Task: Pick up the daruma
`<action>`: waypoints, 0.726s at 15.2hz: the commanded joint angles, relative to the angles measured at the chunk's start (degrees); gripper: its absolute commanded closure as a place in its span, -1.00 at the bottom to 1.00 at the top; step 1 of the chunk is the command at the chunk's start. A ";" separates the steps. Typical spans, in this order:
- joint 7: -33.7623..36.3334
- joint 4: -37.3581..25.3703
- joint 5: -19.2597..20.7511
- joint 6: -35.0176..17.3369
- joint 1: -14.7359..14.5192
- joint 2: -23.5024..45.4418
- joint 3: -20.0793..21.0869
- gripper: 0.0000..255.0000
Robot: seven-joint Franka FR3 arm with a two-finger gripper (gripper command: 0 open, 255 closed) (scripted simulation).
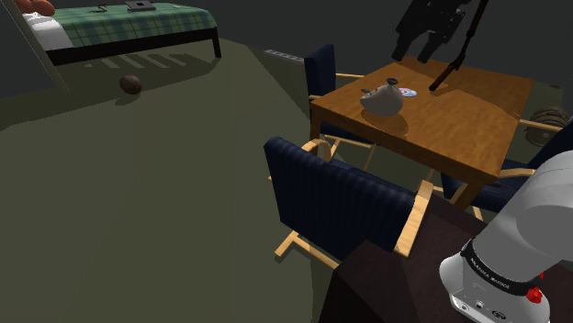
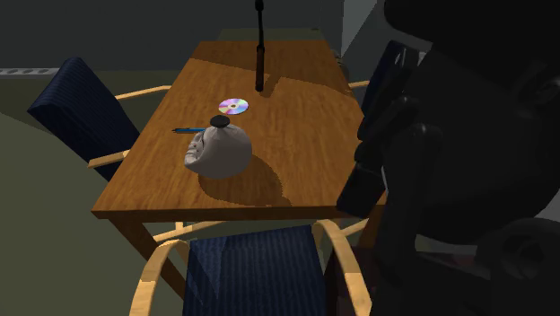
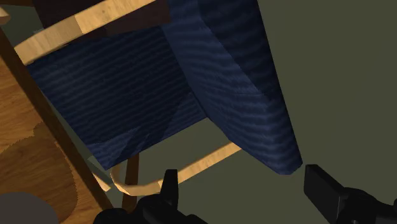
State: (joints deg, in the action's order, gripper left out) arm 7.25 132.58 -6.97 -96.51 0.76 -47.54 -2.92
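Note:
The daruma [image 1: 384, 99] is a grey rounded figure with a dark top, standing on the wooden table [image 1: 464, 124]. In the second exterior view the daruma [image 2: 220, 150] sits near the table's [image 2: 301, 135] front left part. My gripper [image 1: 413, 53] hangs high above the table, up and to the right of the daruma in the shoulder view, well apart from it. In the wrist view the gripper [image 3: 248, 188] is open with nothing between its fingers, looking down at a blue chair [image 3: 153, 83] beside the table's edge.
A shiny disc [image 2: 233, 105] and a blue pen [image 2: 187, 131] lie just behind the daruma. A thin black rod [image 2: 259, 54] stands further back. Blue chairs [image 1: 340, 197] [image 2: 76, 112] ring the table. A bed [image 1: 129, 23] and a brown ball [image 1: 131, 84] sit far left.

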 commanded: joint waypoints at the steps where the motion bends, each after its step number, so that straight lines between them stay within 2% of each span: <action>1: 0.00 0.00 0.00 0.00 0.00 0.00 0.00 -1.00; 11: -11.07 -3.39 5.42 -7.67 2.15 13.76 -9.04 -1.00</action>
State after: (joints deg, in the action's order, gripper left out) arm -2.84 129.58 -1.90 -103.25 2.80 -35.33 -11.23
